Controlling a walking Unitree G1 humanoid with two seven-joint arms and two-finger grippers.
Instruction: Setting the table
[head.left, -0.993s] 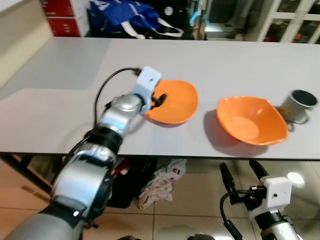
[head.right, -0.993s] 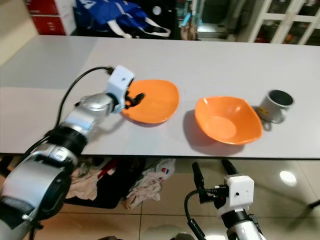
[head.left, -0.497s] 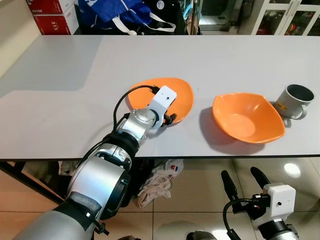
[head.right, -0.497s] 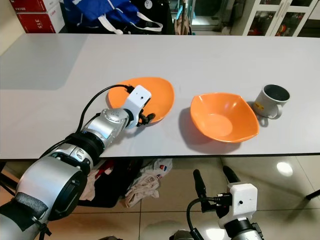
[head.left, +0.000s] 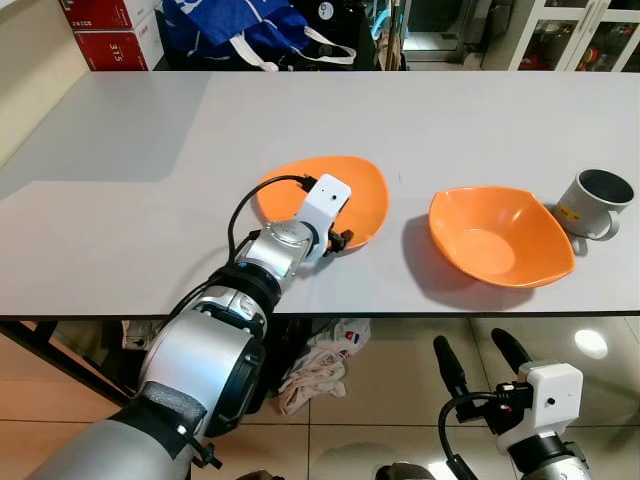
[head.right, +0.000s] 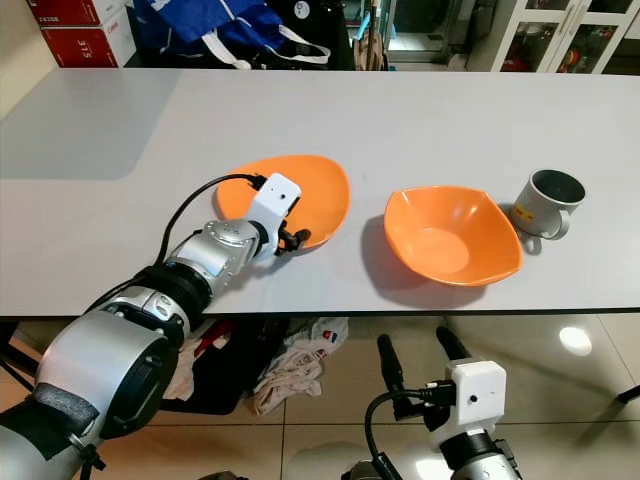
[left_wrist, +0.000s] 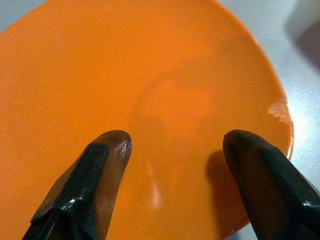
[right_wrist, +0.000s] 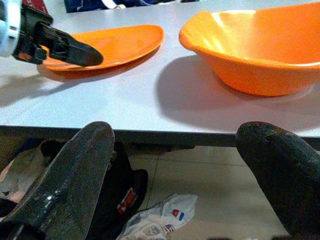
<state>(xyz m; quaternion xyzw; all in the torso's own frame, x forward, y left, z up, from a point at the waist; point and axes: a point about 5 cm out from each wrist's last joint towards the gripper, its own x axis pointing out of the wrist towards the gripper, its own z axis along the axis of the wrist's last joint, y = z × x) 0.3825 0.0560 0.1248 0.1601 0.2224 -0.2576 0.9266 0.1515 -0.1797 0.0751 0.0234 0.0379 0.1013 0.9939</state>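
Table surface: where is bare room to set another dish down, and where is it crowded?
The grey table is bare left of the shallow orange plate and across its far half. It is crowded along the near edge: the left gripper over the plate, the deep orange bowl and the grey mug. Narrow gaps separate these.

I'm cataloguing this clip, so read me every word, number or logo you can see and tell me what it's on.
"315", roughly; white digits on the red box behind the table's far left corner, small, so uncertain.
White lettering on the red box stacked above it: too small to read.
Yellow mark on the grey mug: too small to read.
Red and blue logo on the white bag on the floor: unreadable.
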